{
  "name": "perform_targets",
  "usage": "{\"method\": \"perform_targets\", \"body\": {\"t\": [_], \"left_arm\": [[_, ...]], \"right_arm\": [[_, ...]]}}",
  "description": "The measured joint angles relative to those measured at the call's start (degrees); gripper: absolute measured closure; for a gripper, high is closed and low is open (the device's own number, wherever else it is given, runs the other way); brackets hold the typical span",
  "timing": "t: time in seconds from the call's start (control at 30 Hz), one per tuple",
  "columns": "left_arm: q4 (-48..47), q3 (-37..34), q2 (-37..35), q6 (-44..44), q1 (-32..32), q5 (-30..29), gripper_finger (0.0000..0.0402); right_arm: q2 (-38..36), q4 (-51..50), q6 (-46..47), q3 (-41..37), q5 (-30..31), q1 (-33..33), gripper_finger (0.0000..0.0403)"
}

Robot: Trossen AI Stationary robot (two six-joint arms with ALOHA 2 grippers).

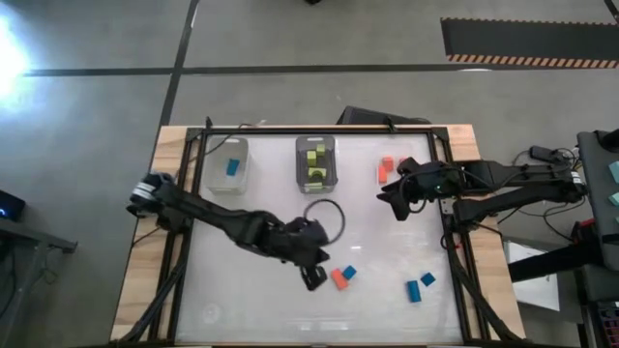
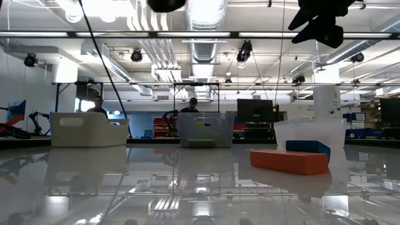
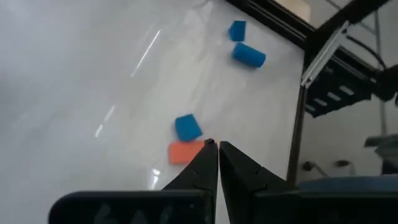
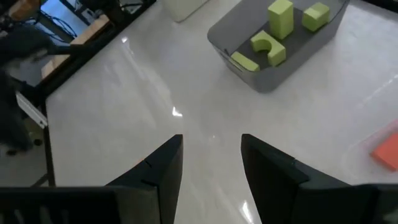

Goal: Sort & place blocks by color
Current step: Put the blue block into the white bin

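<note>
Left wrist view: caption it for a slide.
Shut left gripper poised well above an orange block and blue block.

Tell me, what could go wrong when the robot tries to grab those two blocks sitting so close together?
The left gripper is shut, well above the orange block. Coming down shut, it might just shove the block. The blue block is so near that open fingers might bump it, or pinch both colours together. The right gripper hangs open, holding nothing.
</note>
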Motion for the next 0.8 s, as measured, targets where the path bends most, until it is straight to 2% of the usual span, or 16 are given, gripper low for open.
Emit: {"method": "perform_targets", "body": {"t": [0.17,0.43,0.6,0.8], "left_arm": [[0.6,3.3,6.3,7.1,1.4,-0.9,0.0402],[12.6,3.2,15.0,6.9,3.6,-0.2,0.0392],[17.1,3.4,19.9,6.4,4.2,4.3,0.034],[17.8,3.0,22.2,2.6,3.7,6.0,0.0241]], "right_arm": [[-0.5,0.5,-1.3,-0.9,1.5,0.0,0.025],[-0.4,0.7,-2.1,-2.9,4.0,0.0,0.025],[-0.2,1.5,-2.2,-3.3,4.1,0.0,0.025],[0.1,1.5,-2.9,-3.3,5.3,0.0,0.025]]}}
